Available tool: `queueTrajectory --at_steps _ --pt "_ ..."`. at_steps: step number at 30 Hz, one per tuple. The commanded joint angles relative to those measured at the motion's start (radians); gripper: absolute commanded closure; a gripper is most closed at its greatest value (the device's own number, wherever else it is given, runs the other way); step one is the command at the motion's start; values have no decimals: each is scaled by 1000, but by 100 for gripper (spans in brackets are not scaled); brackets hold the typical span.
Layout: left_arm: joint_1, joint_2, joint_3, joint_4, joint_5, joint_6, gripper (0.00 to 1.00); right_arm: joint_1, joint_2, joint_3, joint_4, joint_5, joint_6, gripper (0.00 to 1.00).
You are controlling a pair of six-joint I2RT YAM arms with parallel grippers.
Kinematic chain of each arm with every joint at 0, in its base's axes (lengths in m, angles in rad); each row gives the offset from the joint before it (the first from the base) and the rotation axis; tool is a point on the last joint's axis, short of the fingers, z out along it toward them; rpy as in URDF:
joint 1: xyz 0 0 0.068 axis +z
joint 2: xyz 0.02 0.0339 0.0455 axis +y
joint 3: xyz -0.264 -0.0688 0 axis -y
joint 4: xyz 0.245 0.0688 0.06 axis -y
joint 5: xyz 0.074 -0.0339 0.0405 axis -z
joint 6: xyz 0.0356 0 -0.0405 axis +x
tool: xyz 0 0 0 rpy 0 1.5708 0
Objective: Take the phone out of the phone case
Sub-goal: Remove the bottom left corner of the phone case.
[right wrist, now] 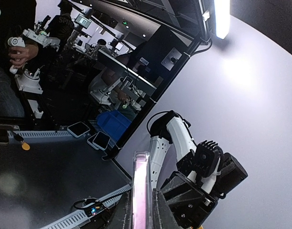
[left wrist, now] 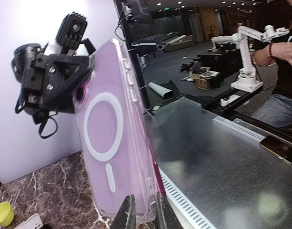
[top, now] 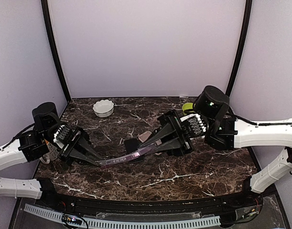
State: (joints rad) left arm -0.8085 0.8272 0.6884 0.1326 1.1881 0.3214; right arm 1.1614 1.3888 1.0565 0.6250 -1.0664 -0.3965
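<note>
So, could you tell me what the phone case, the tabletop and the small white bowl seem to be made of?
Phone case: likely clear flexible plastic, glossy; lilac shows through, white ring printed.
Tabletop: dark marble look, white veins; possibly laminate.
Bowl: white, scalloped rim; ceramic or plastic, unclear.

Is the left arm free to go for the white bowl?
Probably not: the left gripper is shut on the phone case, which the right gripper holds at the other end. The white bowl itself sits unobstructed.
</note>
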Motion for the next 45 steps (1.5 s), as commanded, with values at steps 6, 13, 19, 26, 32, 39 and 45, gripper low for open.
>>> queueTrajectory --at_steps 6,13,19,26,32,39,45 --pt "-4 6 -76 242 -462 41 90 45 27 -51 310 28 236 100" --pt "-32 -23 -146 380 -593 79 90 46 50 -66 380 130 314 100" --pt "-64 -40 -196 464 -686 155 87 46 73 -83 492 373 458 100" --pt "-70 -28 -224 545 -701 161 78 46 108 -66 556 598 598 100" --pt "-70 -24 -243 617 -717 122 76 46 128 -14 530 753 695 100" --pt "-72 -4 -263 719 -732 68 75 45 139 38 441 960 818 100" --pt "-72 -21 -268 717 -762 65 74 46 108 63 299 1130 796 100"
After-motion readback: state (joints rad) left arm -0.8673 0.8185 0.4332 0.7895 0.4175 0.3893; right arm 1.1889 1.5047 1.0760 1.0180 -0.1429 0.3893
